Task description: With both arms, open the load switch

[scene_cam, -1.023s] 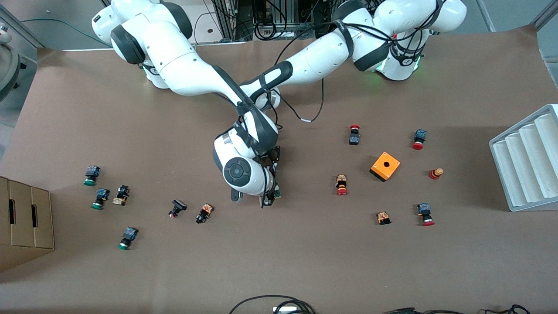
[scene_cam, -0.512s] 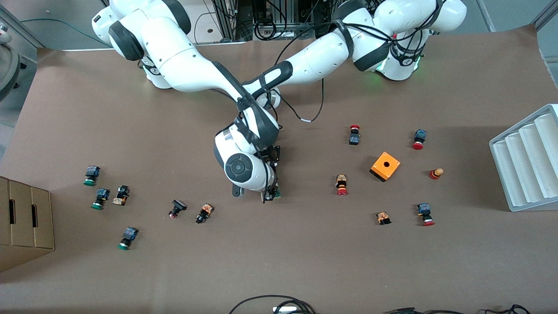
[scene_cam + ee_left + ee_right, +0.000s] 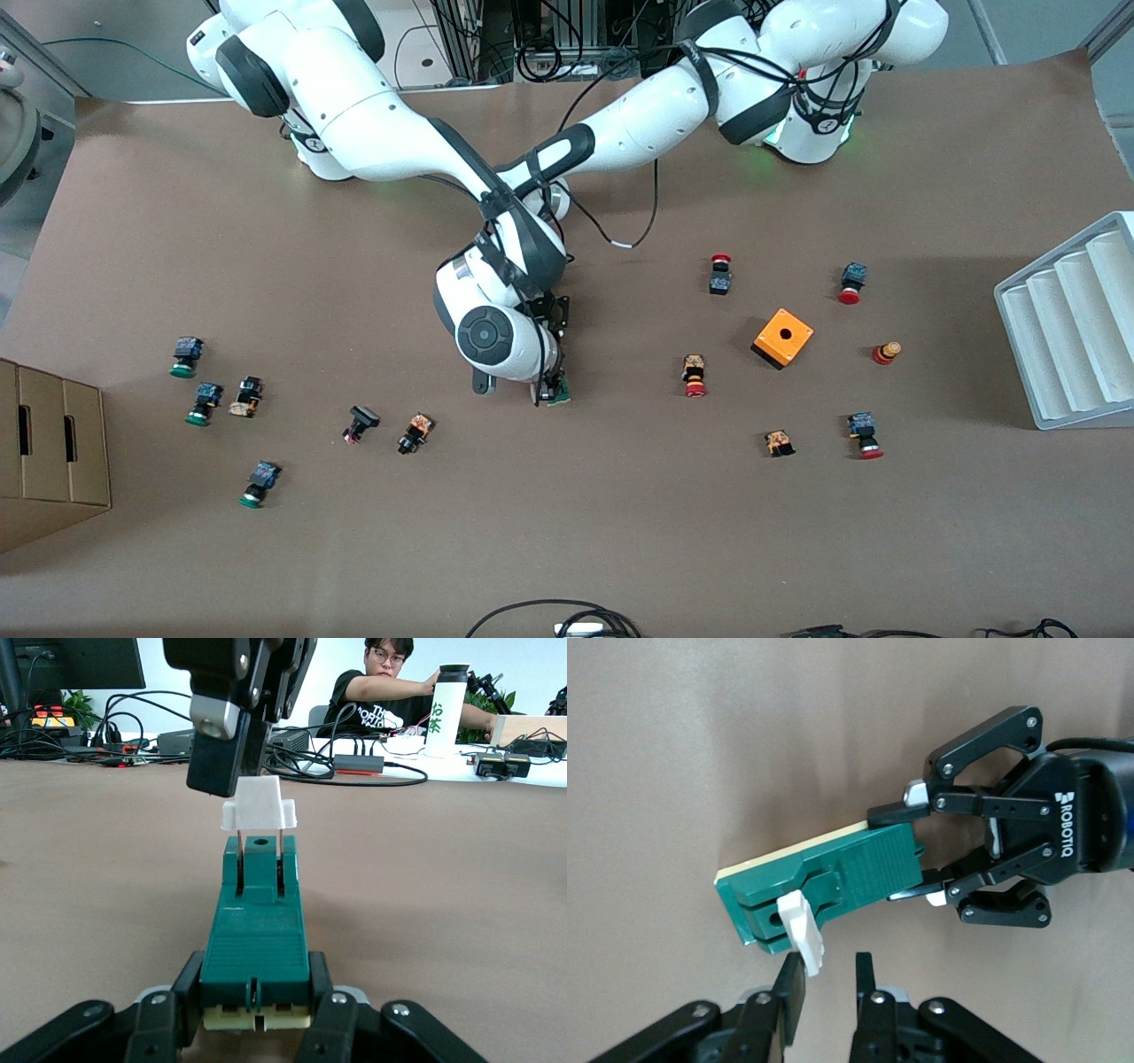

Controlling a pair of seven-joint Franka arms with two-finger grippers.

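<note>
The load switch (image 3: 557, 393), a slim dark-green block, lies at the middle of the table. My left gripper (image 3: 257, 981) is shut on its cream-edged end, one finger on each side of it (image 3: 902, 853). At the other end the small white piece (image 3: 259, 804) stands up from the green body. My right gripper (image 3: 828, 964) hangs over that end. Its fingers stand a narrow gap apart with nothing between them. One fingertip (image 3: 790, 967) touches the white piece (image 3: 802, 932). In the front view the right arm's wrist (image 3: 485, 335) covers most of both grippers.
Small red- and green-capped push buttons lie scattered toward both ends of the table. An orange square box (image 3: 783, 338) sits toward the left arm's end, with a white ridged tray (image 3: 1072, 319) at that edge. A cardboard box (image 3: 49, 443) stands at the right arm's end.
The right arm's wrist and gripper have shifted a little toward the robots' bases. The left arm has not visibly moved.
</note>
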